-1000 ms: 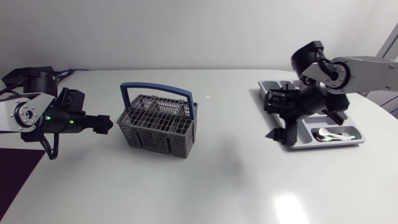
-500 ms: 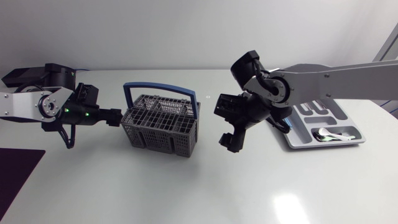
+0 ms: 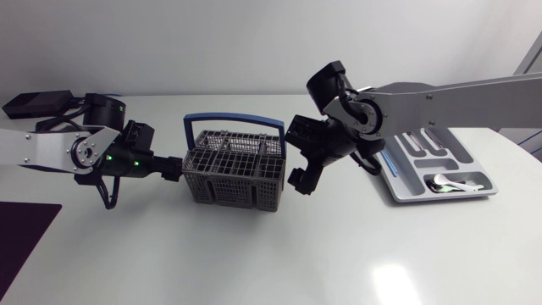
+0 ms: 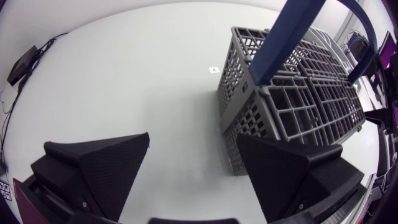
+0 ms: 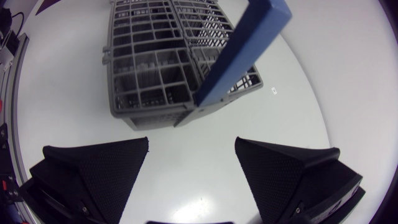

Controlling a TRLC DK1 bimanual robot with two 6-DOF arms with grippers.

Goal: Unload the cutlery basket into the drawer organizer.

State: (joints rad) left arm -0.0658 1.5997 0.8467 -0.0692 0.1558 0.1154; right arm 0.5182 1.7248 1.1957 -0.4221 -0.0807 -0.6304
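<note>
Open grippers flank the cutlery basket [image 3: 233, 167].
The left gripper [image 3: 174, 166] at its left wall; the right gripper [image 3: 298, 158] on the drawer organizer's [image 3: 405, 188] side.

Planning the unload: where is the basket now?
In the head view, the basket stands mid-table, just left of centre, between the left hand at its left side and the right hand at its right; the organizer lies farther right.
</note>
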